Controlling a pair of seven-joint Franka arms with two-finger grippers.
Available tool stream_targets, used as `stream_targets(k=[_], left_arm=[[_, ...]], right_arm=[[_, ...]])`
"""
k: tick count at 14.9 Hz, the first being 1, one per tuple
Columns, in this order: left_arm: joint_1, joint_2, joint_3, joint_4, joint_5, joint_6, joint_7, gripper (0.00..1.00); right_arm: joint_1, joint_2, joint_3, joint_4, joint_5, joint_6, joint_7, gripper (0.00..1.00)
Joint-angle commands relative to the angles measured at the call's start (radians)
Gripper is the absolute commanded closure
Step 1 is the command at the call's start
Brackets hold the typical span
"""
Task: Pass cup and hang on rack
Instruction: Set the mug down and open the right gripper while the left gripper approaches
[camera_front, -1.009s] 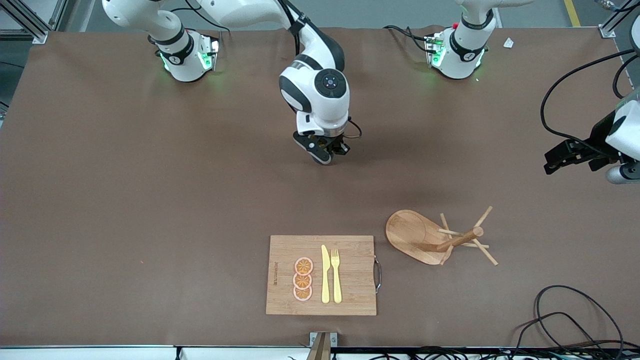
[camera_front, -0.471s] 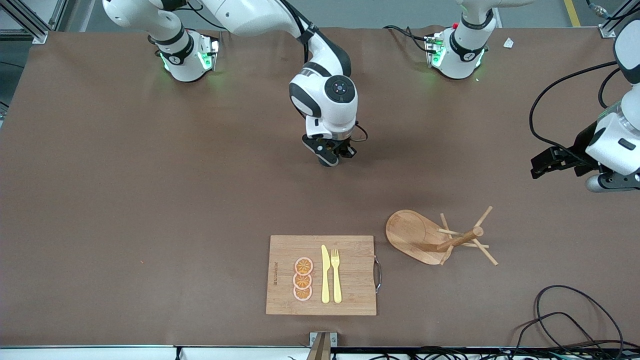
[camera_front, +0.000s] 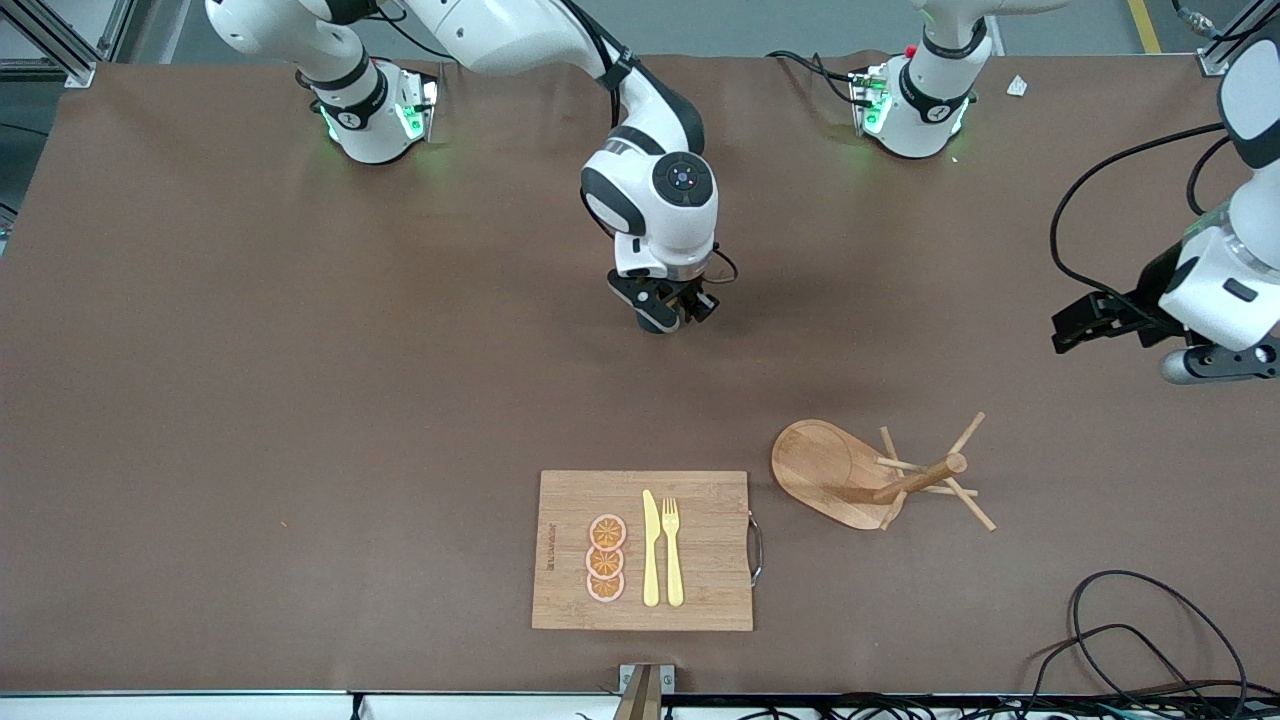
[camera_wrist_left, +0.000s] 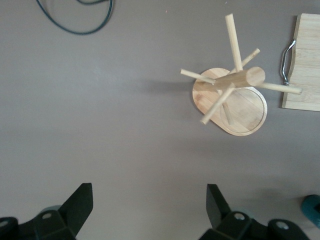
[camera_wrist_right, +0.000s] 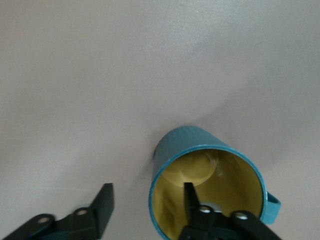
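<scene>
Cutting board (camera_front: 642, 550) beside rack (camera_front: 860, 476)

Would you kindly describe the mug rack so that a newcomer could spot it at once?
Find the wooden cutting board near the front camera's table edge; the rack stands beside its metal handle, toward the left arm's end. Unlike the flat board, it has an oval base, a central post and thin angled pegs.

Rack (camera_front: 865, 478) stands beside cutting board (camera_front: 643, 550), toward the left arm's end of the table. On the board: knife (camera_front: 651, 548) beside fork (camera_front: 672, 551), three orange slices (camera_front: 606, 558) in a row beside the knife. Cup (camera_wrist_right: 206, 192) sits upright on the table, mid-table, farther from the front camera than the board.
</scene>
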Motion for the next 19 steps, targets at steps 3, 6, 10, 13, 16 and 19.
stream_targets(k=[3,6,10,13,16,19], left_arm=[[-0.004,-0.027,-0.068,0.015,0.005,-0.037,-0.173,0.0],[-0.003,-0.04,-0.132,0.015,0.005,-0.071,-0.292,0.0],[-0.001,-0.045,-0.227,0.015,0.003,-0.079,-0.455,0.0],[-0.004,-0.045,-0.298,0.012,0.005,-0.075,-0.579,0.0],[-0.024,-0.037,-0.362,0.008,0.037,-0.069,-0.691,0.0],[-0.108,-0.016,-0.396,0.006,0.115,-0.066,-0.841,0.0]], right_arm=[[-0.007,-0.019,-0.012,0.084,0.008,-0.142,-0.005,0.0],[-0.05,-0.042,-0.008,0.113,0.024,-0.225,-0.058,0.0],[-0.091,-0.146,-0.011,0.11,0.024,-0.348,-0.161,0.0],[-0.18,-0.267,-0.011,0.108,0.024,-0.477,-0.348,0.0],[-0.286,-0.38,-0.014,0.108,0.022,-0.576,-0.549,0.0],[-0.382,-0.452,-0.018,0.101,0.007,-0.641,-0.753,0.0]])
